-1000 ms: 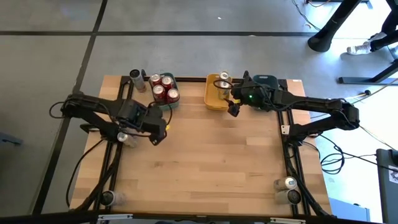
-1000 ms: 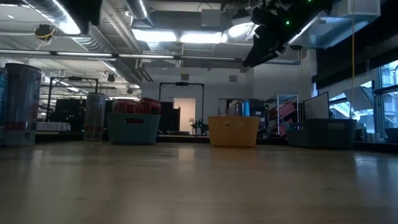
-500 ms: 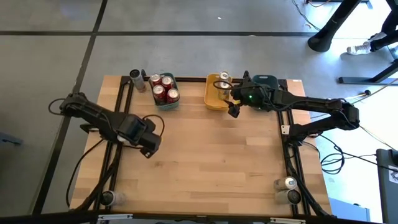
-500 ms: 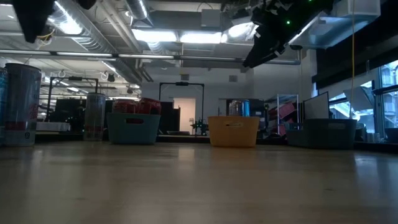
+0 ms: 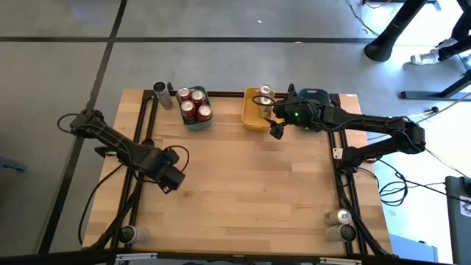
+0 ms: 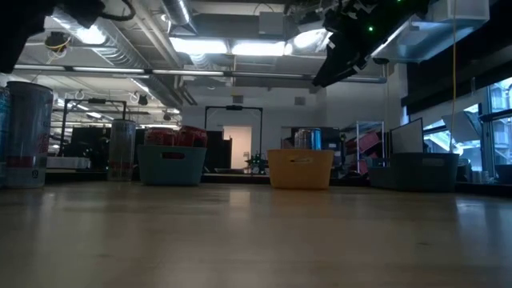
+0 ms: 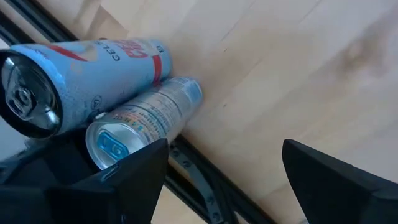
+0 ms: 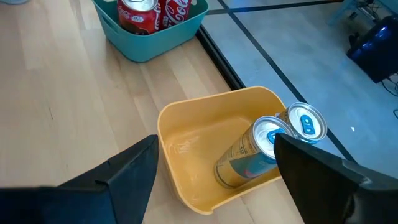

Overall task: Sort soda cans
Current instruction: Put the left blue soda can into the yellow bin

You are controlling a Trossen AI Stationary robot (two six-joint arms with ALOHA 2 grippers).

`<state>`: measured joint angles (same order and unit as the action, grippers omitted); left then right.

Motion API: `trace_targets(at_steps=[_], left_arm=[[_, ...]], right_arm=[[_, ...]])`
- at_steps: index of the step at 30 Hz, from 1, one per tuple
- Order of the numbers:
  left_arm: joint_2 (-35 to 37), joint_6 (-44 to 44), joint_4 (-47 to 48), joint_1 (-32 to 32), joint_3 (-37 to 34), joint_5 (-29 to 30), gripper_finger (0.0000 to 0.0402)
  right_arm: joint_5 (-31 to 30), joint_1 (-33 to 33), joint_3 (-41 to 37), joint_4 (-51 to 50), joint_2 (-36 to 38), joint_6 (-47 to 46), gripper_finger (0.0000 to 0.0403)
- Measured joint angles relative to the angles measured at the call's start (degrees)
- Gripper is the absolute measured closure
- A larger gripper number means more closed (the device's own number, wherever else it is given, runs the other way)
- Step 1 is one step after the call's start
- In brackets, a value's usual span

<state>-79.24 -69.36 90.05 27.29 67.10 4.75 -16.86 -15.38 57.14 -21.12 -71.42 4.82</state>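
Grey concrete floor all round, and in the middle a pale wooden bench [image 5: 243,184] seen from above. At 11 o'clock, a teal tray [image 8: 158,40] packed with red cans [image 5: 195,105]; at 12 o'clock, a yellow tray [image 8: 180,127] with gold cans [image 8: 249,155] at its far end; just left of the teal tray, one grey can [image 5: 160,94] upright on the wood. More cans low down by the 7 o'clock [image 5: 129,234] and 5 o'clock [image 5: 340,217] corners. Right hand [image 5: 276,131] parked over the near lip of the yellow tray, spread wide, empty. Left hand [image 5: 173,179] out at 9 o'clock, also spread wide and holding nothing, looking from its wrist camera at two cans standing upright by the bench's edge rail: a pale blue can [image 7: 87,65] and a slimmer printed can [image 7: 152,115], touching along their length. Probably the pick of one of these next. To do it well: choose the slimmer can on the bench side, turn the wrist so the fingers [image 7: 140,177] straddle it across its width, and come down squarely over its middle. Close slowly, since an upright can could tip. Avoid nudging the blue can toward the edge, and lift straight up before swinging toward a tray.
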Motion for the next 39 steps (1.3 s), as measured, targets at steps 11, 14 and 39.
trace_targets(at_steps=[11, 14, 39], left_arm=[[1.1, 14.3, -0.1, -4.5, 0.5, 2.1, 0.0143], [2.7, 18.1, 0.0, -6.4, 0.5, 1.2, 0.0154], [26.8, -0.2, 0.0, -2.4, -12.6, -7.6, 0.0169]], right_arm=[[0.0, 0.0, 0.0, 1.2, 0.0, 0.0, 0.0086], [0.0, 0.0, 0.0, 1.2, 0.0, 0.0, 0.0086], [1.9, 0.0, 0.0, 1.2, 0.0, 0.0, 0.0086]])
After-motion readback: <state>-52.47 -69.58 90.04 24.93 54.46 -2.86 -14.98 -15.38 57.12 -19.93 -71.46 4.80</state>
